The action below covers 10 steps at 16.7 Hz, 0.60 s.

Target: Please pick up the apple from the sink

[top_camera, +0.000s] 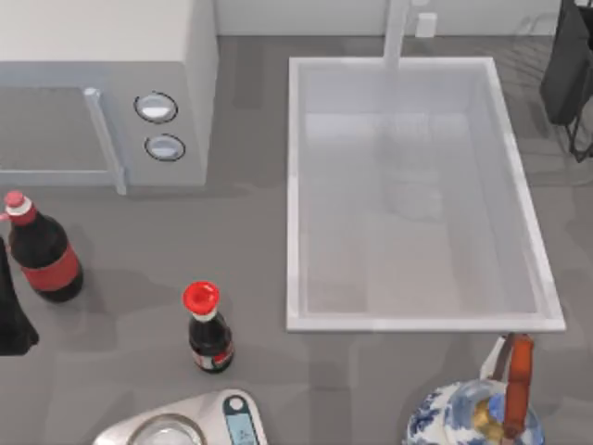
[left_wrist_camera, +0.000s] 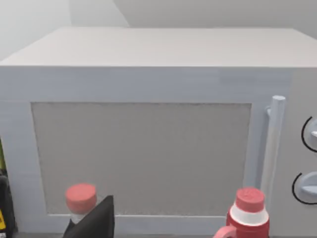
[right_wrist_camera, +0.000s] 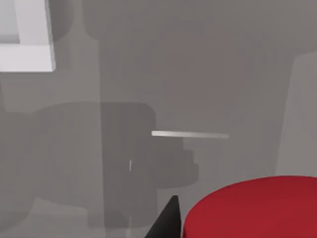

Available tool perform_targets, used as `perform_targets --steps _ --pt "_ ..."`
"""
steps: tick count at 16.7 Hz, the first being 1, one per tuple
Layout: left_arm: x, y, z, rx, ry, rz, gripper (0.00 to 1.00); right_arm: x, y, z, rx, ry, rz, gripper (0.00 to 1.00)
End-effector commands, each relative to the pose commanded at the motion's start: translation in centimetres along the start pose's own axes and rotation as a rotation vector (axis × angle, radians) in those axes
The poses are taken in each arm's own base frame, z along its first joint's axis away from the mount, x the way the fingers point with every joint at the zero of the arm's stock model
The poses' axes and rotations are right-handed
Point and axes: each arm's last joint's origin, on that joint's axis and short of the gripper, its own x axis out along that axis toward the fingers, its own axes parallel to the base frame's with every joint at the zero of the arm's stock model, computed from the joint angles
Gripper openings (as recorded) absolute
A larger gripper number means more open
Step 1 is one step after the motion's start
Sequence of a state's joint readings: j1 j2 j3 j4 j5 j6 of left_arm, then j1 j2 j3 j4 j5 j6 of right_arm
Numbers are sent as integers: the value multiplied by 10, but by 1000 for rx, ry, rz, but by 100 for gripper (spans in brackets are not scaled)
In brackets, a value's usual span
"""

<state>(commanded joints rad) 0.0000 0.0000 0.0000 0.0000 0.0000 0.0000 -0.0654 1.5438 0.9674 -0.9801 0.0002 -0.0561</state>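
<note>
Right arm point(top_camera: 570, 74) is raised at the table's far right beside the sink point(top_camera: 408, 324). The apple point(right_wrist_camera: 257, 208) sits close under its wrist camera, grip can't be judged. Left arm point(top_camera: 14, 315) is parked at the left edge, jaws unclear

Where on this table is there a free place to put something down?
Bare table lies between the microwave and the sink, and in front of the microwave between the large bottle and the sauce bottle. The sink is bare inside too. The near edge is crowded: sauce bottle, scale and teapot.
</note>
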Motion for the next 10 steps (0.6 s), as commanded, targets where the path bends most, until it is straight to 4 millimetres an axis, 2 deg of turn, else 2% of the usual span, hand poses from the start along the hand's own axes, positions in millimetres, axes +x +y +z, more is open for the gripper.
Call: perform_targets --steps 3,7,10 --pt "0 0 0 0 0 0 100 20 0 -5 0 13 1 0" --pt "0 0 0 0 0 0 100 21 0 -5 1 14 1 0" --pt "0 0 0 0 0 0 100 21 0 -5 1 14 1 23"
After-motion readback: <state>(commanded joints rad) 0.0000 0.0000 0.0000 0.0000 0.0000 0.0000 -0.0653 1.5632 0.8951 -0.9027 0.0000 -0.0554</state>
